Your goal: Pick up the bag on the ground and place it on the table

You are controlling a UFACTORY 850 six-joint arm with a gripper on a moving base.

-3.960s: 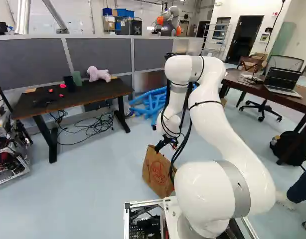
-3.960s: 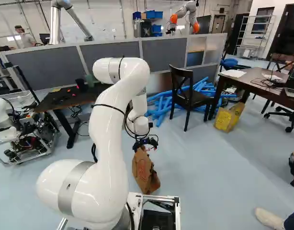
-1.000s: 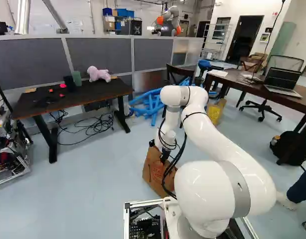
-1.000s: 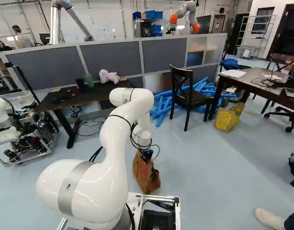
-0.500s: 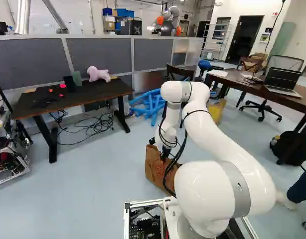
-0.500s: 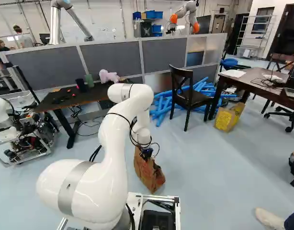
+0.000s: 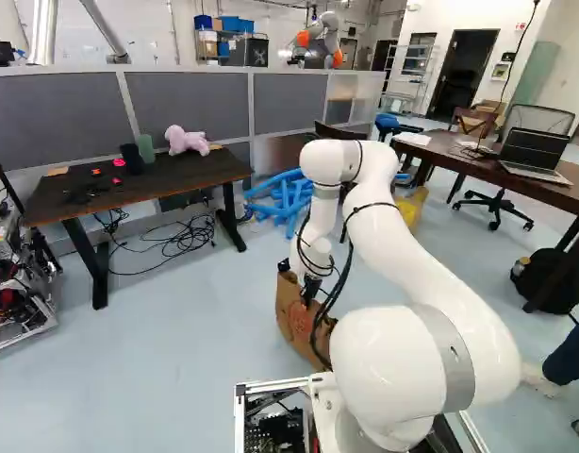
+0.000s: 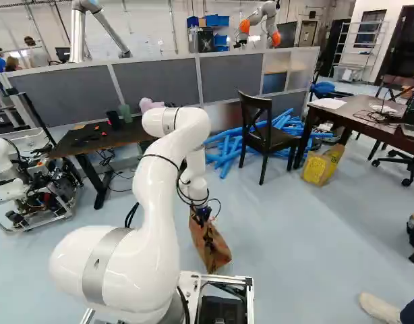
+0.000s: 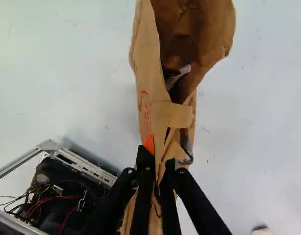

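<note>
gripper (image 7: pixel 309 296): pinching wall of bag (image 8: pixel 210 248)
bag: tilted, mouth open
black table (image 7: pixel 181 185): pink toy (image 7: pixel 182 141) on top

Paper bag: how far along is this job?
Reaching looks done: the fingers are shut on the upper part of the bag. In hand: the bag, low near the floor, liftoff unclear. Left: raising and placing; neither the black table nor the brown table holds it.
</note>
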